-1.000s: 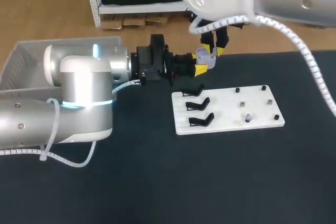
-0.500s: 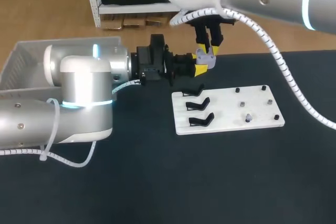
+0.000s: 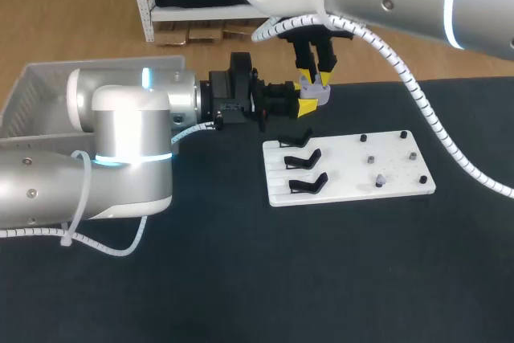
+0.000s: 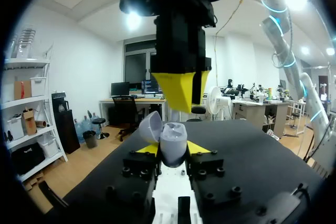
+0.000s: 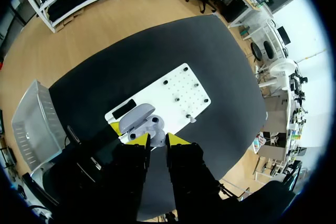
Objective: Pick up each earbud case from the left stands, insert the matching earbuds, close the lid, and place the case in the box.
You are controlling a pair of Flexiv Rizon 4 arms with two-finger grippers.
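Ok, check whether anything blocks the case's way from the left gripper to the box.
Nothing visible stands between the earbud case, held in the left gripper, and the box. Only the right gripper sits close above the open case.

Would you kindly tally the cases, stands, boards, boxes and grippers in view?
Earbud case: 1
Black stands: 3
White board: 1
Clear box: 1
Left gripper and right gripper: 2
Total: 8

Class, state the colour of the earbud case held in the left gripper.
Pale greyish lilac. The earbud case, its lid open, shows best in the left wrist view.
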